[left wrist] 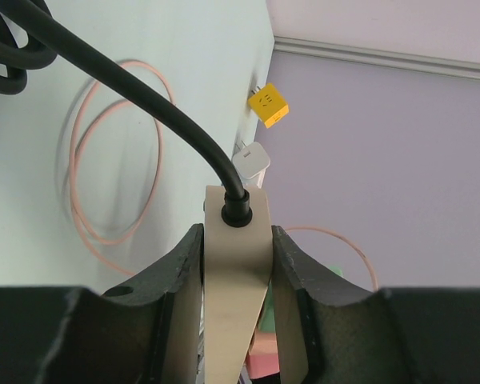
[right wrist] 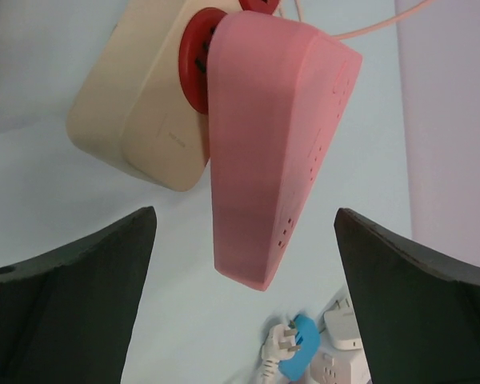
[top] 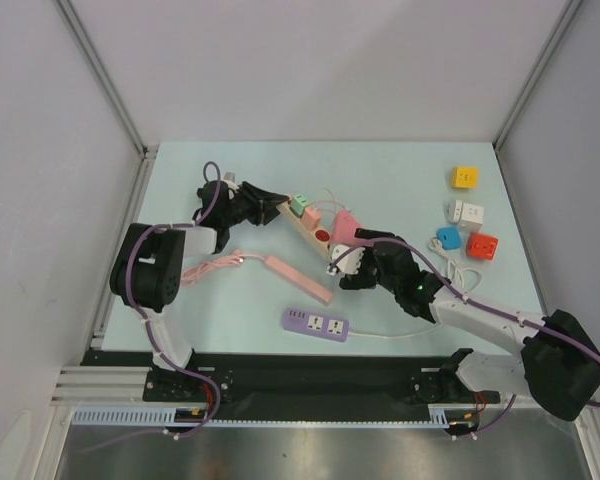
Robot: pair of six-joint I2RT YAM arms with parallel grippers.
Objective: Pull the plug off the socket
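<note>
While left tool [left wrist: 236, 240] clenched on socket [right wrist: 128, 112] end, right tool [right wrist: 244, 220] released, gaps flanking plug [right wrist: 264, 136].

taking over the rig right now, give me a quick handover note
Left gripper: shut on the end of the beige strip, bracing it.
Right gripper: open, a finger on either side of the pink plug, with a gap on both sides.
Things: the pink plug sits in the red socket on the strip, near the table's middle.
Done: strip held, right gripper lined up on the plug.
Left: close the right gripper on the plug and pull it out of the socket while the left holds the strip.
</note>
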